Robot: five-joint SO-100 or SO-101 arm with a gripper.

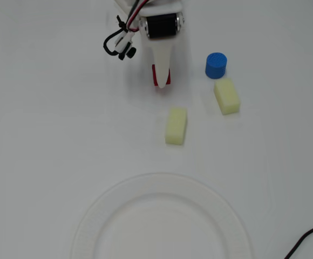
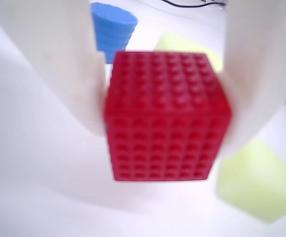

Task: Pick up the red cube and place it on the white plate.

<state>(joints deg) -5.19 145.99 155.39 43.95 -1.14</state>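
The gripper (image 2: 165, 118) is clamped on the red cube (image 2: 166, 118); the white plate (image 1: 92, 226) lies well ahead, beyond its fingertips.

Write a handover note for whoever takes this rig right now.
Gripper: closed on the red cube; in the wrist view a white finger sits at each side of it. Whether it has left the table, I cannot tell.
White plate: at the bottom of the overhead view, nothing on it.
Between cube and plate lies one yellow block; another yellow block and a blue cylinder sit to the right.
Done: grasp. Left: lift, carry to plate, release.
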